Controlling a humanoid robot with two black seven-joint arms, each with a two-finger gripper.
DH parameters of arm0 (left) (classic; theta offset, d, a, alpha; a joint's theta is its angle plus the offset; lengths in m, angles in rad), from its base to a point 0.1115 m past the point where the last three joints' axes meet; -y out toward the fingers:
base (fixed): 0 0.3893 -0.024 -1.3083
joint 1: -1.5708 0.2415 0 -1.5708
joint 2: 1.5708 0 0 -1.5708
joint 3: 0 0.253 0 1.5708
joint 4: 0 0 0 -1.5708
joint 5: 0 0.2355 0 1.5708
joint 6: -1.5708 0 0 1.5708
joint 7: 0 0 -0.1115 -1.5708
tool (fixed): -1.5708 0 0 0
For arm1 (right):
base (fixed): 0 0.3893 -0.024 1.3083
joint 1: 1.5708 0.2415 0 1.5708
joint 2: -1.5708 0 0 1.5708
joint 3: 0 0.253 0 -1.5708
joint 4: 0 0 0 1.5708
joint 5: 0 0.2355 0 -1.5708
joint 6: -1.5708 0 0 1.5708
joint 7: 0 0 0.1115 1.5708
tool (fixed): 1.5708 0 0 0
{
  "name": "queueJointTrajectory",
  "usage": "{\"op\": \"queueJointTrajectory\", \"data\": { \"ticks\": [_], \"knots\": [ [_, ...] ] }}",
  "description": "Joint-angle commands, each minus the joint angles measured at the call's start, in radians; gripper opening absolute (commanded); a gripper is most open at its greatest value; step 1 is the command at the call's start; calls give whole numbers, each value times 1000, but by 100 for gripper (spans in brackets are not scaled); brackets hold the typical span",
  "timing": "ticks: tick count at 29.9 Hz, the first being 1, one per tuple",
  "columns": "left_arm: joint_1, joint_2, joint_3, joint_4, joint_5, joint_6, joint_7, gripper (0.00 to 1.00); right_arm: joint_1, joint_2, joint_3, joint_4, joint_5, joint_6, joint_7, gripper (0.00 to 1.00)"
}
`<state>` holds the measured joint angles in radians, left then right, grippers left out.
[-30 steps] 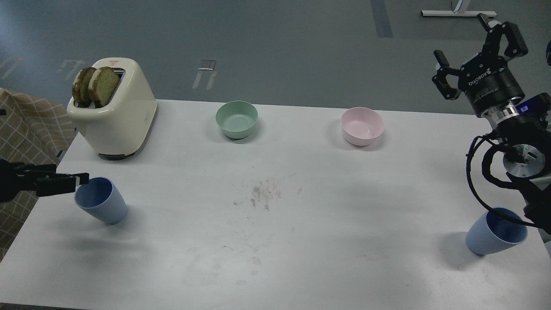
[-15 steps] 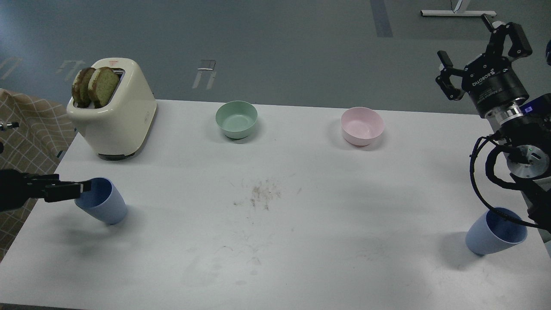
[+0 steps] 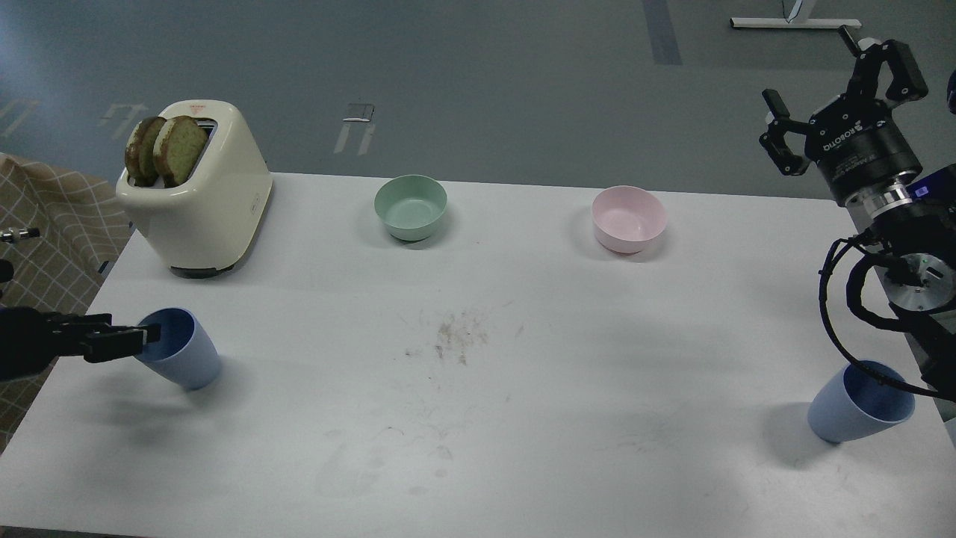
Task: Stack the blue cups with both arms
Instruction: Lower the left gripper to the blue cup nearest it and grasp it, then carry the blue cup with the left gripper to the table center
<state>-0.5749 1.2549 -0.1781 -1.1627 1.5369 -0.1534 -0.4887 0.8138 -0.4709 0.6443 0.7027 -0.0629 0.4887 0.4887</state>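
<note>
The middle of the tabletop point(image 3: 478, 418) lies open between the two blue cups, one at the left edge point(image 3: 183, 351) and one at the right edge point(image 3: 859, 403), with nothing standing on the line between them. Along the far side stand a toaster point(image 3: 198, 190), a mint green bowl point(image 3: 411, 207) and a pink bowl point(image 3: 628, 219), well apart from one another. A black cable loop point(image 3: 836, 306) hangs just above the right cup's rim.

Grey floor point(image 3: 478, 75) behind white table point(image 3: 523, 418)
</note>
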Motion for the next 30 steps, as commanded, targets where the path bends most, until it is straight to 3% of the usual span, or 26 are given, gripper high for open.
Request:
{"op": "queueJointTrajectory", "data": {
  "ticks": [1, 2, 3, 13, 19, 27, 30],
  "knots": [
    [4, 0, 0, 0, 6, 2, 0, 23, -2, 0, 0, 0, 0, 0, 0, 100],
    [7, 0, 0, 0, 18, 2, 0, 6, -2, 0, 0, 0, 0, 0, 0, 100],
    [9, 0, -1, 0, 35, 2, 0, 0, -2, 0, 0, 0, 0, 0, 0, 100],
    [6, 1, -3, -5, 58, 29, 0, 0, -10, -2, 0, 6, 0, 0, 0, 100],
    [-16, 24, -18, -70, 55, 61, 0, 0, -9, -6, 0, 15, 0, 0, 0, 100],
    [-242, 66, -21, -239, 137, 54, 0, 0, 80, -20, -3, 15, -17, 0, 0, 100],
    [-339, 32, -21, -278, 160, 3, 0, 0, 152, -17, -40, 11, -49, 0, 0, 100]
  ]
}}
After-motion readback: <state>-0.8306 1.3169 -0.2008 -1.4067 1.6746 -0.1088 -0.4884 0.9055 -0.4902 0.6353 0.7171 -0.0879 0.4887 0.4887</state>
